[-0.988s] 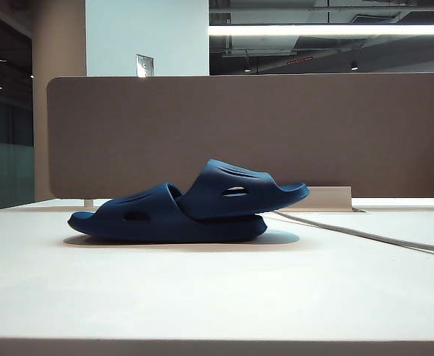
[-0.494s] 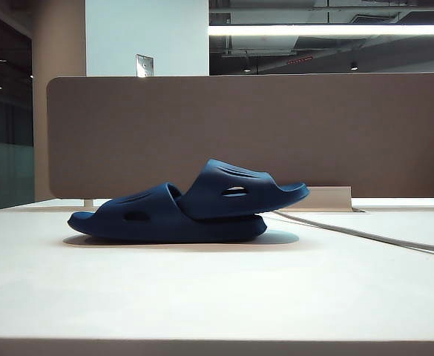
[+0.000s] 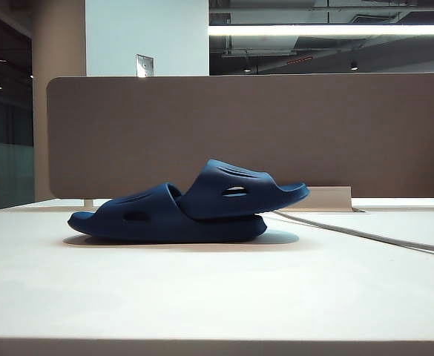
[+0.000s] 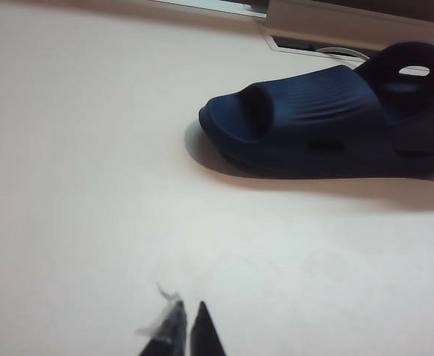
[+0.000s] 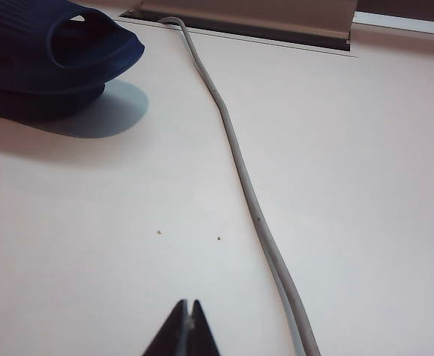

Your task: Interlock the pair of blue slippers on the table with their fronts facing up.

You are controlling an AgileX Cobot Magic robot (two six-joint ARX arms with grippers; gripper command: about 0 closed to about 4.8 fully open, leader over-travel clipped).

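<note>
Stretching across the whole foreground, the white table (image 3: 217, 297) carries the pair of blue slippers (image 3: 191, 208) left of centre in the exterior view, in front of a brown-grey partition panel (image 3: 276, 133). The two slides sit interlocked: the lower slipper (image 3: 142, 216) lies flat on its sole with its open toe toward the left, while the upper slipper (image 3: 239, 191) rests tilted on the other's heel end, its heel tucked in under the lower one's ribbed strap and its front end jutting out over the tabletop to the right. Both straps face up, their oval side holes showing. A grey cable (image 3: 365, 236) runs across the table from a slot (image 5: 239, 26) at the foot of the panel, passing just beside the raised end of the upper slipper without touching it.

The left gripper (image 4: 185, 334) hovers low over bare tabletop, well apart from the open toe of the lower slipper (image 4: 306, 126), its dark fingertips drawn together with nothing between them; a scrap of clear tape (image 4: 161, 315) clings to one tip. The right gripper (image 5: 189, 330) is likewise pressed together and empty, poised above the table just beside the cable (image 5: 246, 193), well apart from the upper slipper (image 5: 53, 44).
</note>
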